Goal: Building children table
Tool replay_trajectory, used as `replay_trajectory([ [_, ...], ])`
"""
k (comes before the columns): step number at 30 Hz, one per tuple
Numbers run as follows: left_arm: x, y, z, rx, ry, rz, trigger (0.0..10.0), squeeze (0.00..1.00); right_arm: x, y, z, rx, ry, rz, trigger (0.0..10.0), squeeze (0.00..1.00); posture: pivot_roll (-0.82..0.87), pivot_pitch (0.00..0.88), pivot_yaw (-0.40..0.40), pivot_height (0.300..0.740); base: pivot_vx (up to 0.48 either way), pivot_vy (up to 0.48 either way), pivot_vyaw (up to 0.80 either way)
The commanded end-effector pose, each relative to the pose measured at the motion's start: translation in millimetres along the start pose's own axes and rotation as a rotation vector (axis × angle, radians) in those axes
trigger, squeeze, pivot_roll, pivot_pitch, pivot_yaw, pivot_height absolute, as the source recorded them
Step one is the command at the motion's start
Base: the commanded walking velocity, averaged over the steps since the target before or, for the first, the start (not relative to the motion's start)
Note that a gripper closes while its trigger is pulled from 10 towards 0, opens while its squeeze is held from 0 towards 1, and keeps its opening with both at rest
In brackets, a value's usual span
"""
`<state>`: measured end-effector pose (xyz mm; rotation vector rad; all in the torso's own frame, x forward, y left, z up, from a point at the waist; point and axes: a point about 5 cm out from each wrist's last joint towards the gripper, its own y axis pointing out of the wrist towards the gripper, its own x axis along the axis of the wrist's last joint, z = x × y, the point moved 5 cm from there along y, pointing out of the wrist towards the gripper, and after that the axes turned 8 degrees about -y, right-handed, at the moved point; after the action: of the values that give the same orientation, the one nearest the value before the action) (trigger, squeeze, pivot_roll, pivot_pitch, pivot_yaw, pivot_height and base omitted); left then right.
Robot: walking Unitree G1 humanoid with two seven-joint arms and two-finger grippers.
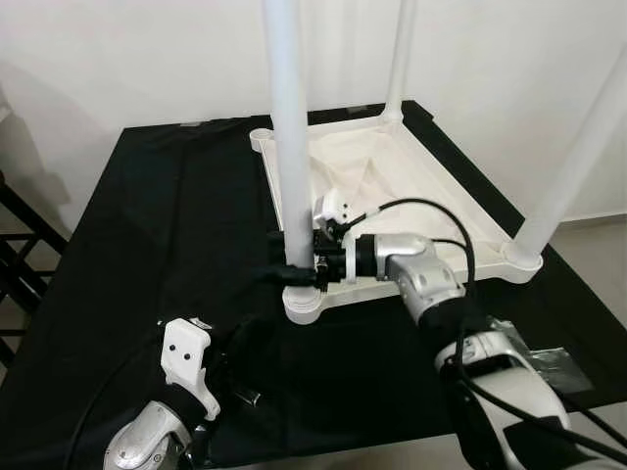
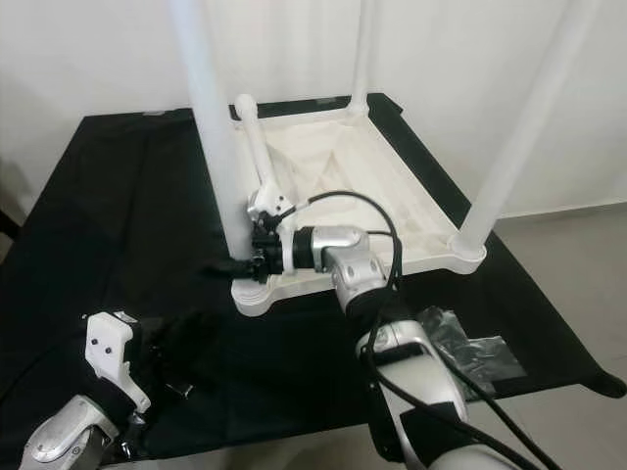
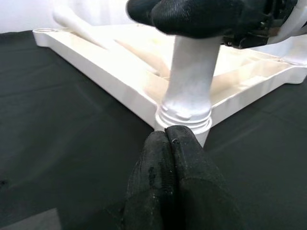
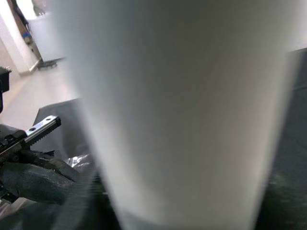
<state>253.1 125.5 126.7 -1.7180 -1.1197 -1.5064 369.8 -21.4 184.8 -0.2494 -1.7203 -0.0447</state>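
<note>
A white children's table (image 1: 468,201) lies upside down on a black cloth (image 1: 167,215). Three white legs stand up from its corners. My right gripper (image 1: 297,262) is shut on the near left leg (image 1: 289,127), just above its threaded socket (image 3: 184,117). In the right wrist view that leg (image 4: 182,110) is pale and very close, with one black finger (image 4: 33,179) beside it. My left gripper (image 3: 166,136) is shut on nothing and rests low on the cloth, pointing at the base of the same leg from the front.
A far leg (image 1: 399,59) and a right leg (image 1: 578,157) rise at the other corners. A crumpled clear plastic bag (image 2: 460,343) lies at the cloth's front right. A dark stool (image 1: 20,255) stands at the left, and a white wall is behind.
</note>
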Motion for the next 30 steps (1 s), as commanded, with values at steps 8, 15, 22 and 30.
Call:
replay_trajectory([
  [8,-2,-3.3,-1.5,0.002,0.003,0.013,10.0,0.0,-19,-17.2,1.8,-0.029,-0.02,-0.005,0.0,0.0,0.03,0.087,0.03,0.74,0.0,0.0,0.0],
  [15,-1,-6.2,-1.9,0.002,0.002,0.013,10.0,0.0,-38,-33.2,-23.0,-0.376,0.015,0.072,0.0,0.0,0.02,0.102,0.013,0.74,0.0,0.0,0.0],
  [22,0,-8.8,0.5,0.013,0.01,0.013,10.0,0.0,-77,-31.9,17.1,-0.809,0.114,0.181,0.0,0.0,0.01,0.112,0.031,0.74,0.0,0.0,0.0],
  [30,1,-7.6,2.2,0.017,0.009,0.01,10.0,0.0,-72,-16.7,25.5,-0.758,0.088,0.16,10.0,0.0,0.02,0.104,0.023,0.74,0.0,0.0,0.0],
])
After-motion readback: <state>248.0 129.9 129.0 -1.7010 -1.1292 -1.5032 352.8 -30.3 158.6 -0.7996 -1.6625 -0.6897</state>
